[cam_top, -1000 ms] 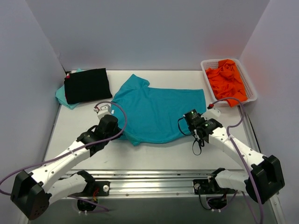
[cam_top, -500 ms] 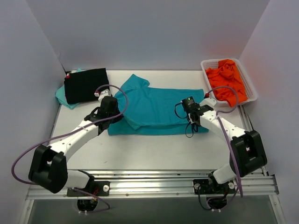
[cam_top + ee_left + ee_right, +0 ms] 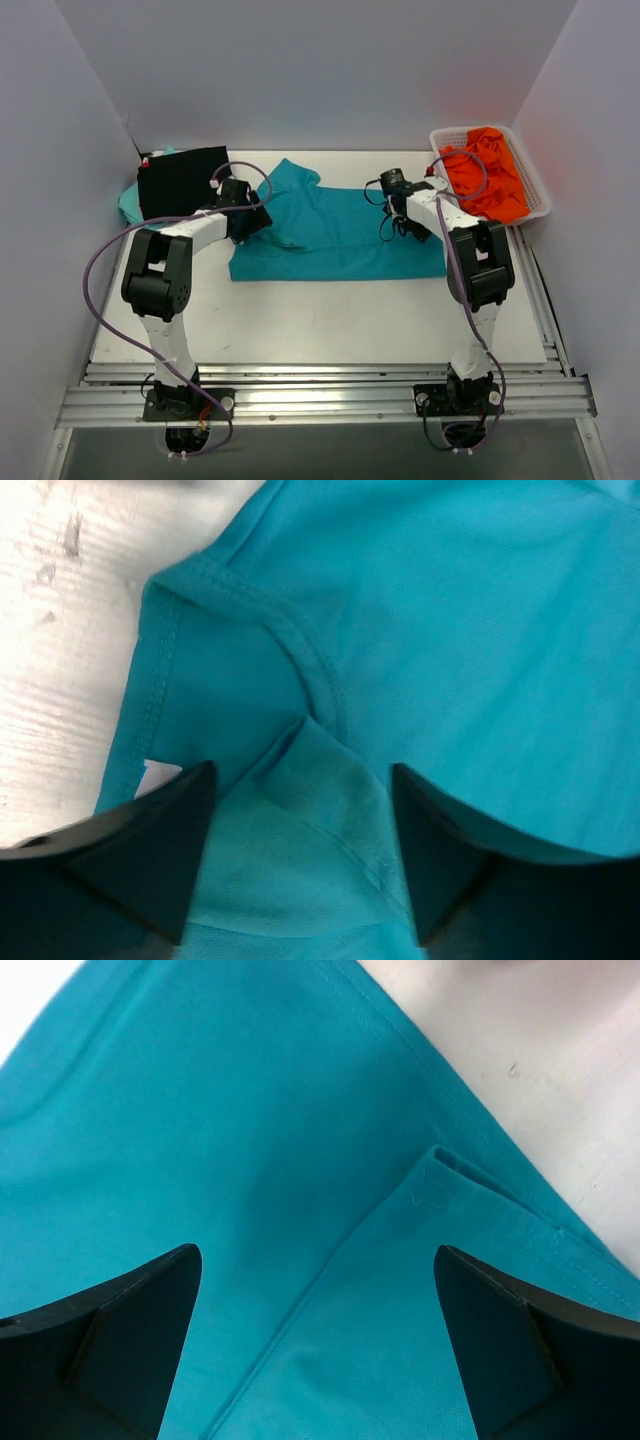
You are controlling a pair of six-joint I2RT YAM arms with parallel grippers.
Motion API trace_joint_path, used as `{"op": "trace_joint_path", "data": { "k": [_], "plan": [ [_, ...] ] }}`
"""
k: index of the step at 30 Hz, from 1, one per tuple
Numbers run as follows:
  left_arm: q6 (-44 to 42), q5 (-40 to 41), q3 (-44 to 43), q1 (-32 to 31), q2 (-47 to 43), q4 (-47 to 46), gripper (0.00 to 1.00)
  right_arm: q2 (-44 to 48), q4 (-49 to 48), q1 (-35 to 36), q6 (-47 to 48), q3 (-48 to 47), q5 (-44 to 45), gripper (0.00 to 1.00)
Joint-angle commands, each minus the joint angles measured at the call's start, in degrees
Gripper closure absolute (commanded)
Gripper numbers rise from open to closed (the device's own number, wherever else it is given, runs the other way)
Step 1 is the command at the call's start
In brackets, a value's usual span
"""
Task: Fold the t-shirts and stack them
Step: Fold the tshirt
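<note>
A: Far left, black t-shirt folded on top of a teal one, stacked at the table's back corner. Just right, left gripper parted wide over the teal t-shirt, nothing pinched, folded edge lying loose between the fingers

B: Risk there?

A: Possibly snagging that loose flap on lifting away, dragging the fold open. Further right, right gripper also spread wide, empty, above the doubled hem; same hazard. Uneven edges likely to give a crooked next fold

B: And far right?

A: Orange t-shirts heaped in the white basket, right arm's cable close by, could catch

B: Any labels, writing?

A: None readable; only a small pale tag corner near the left finger, blank
</note>
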State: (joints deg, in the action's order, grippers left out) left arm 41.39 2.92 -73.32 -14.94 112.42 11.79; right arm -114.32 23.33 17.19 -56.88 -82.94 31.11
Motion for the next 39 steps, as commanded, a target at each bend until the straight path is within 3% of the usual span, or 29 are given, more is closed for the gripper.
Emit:
{"op": "trace_joint_path", "data": {
  "k": [1,5,8,12,17,19,23,24,25,27,29,39],
  "plan": [
    [-1.13,0.15,-2.88,0.08,-4.48,0.16,0.17,0.50,6.02,-0.23,1.51,-4.68,5.44,0.00],
    [-2.01,3.05,-2.79,0.96,-8.53,2.00,0.16,3.13,5.24,0.03,4.05,-5.48,7.91,0.00],
    [-2.19,3.93,-1.83,1.32,-12.39,2.62,0.16,7.61,-1.25,2.75,9.50,-2.07,5.81,0.01],
    [-0.26,4.82,5.43,1.05,-19.41,-1.06,0.18,16.83,-15.20,12.66,14.07,8.46,4.66,0.01],
    [1.33,7.89,13.90,-0.79,-25.93,-4.94,0.24,16.34,-18.94,20.33,15.05,8.67,1.15,0.06],
    [1.68,9.90,16.96,-1.93,-28.65,-4.76,0.28,15.27,-19.46,22.61,15.13,7.36,0.71,0.12],
    [3.69,12.02,23.91,-3.87,-33.57,-8.96,0.51,13.08,-21.04,28.15,15.40,5.95,0.79,0.55],
    [3.79,12.37,25.06,-4.22,-34.02,-9.76,0.64,12.64,-21.22,28.77,15.40,5.77,0.79,0.63],
    [3.96,13.59,26.81,-4.83,-34.37,-10.81,0.72,11.76,-21.05,29.65,15.40,5.51,0.44,0.78],
    [4.32,14.39,27.87,-5.19,-34.11,-12.83,0.91,11.05,-20.17,30.35,14.96,5.24,-0.26,0.98],
    [4.84,14.83,28.49,-5.27,-32.72,-14.07,0.98,10.70,-19.64,31.49,14.78,5.59,-0.35,1.00],
    [5.64,11.41,28.05,-6.50,-24.27,-21.46,0.98,12.11,-19.29,33.26,15.75,7.70,-0.18,1.00]
  ]
}}
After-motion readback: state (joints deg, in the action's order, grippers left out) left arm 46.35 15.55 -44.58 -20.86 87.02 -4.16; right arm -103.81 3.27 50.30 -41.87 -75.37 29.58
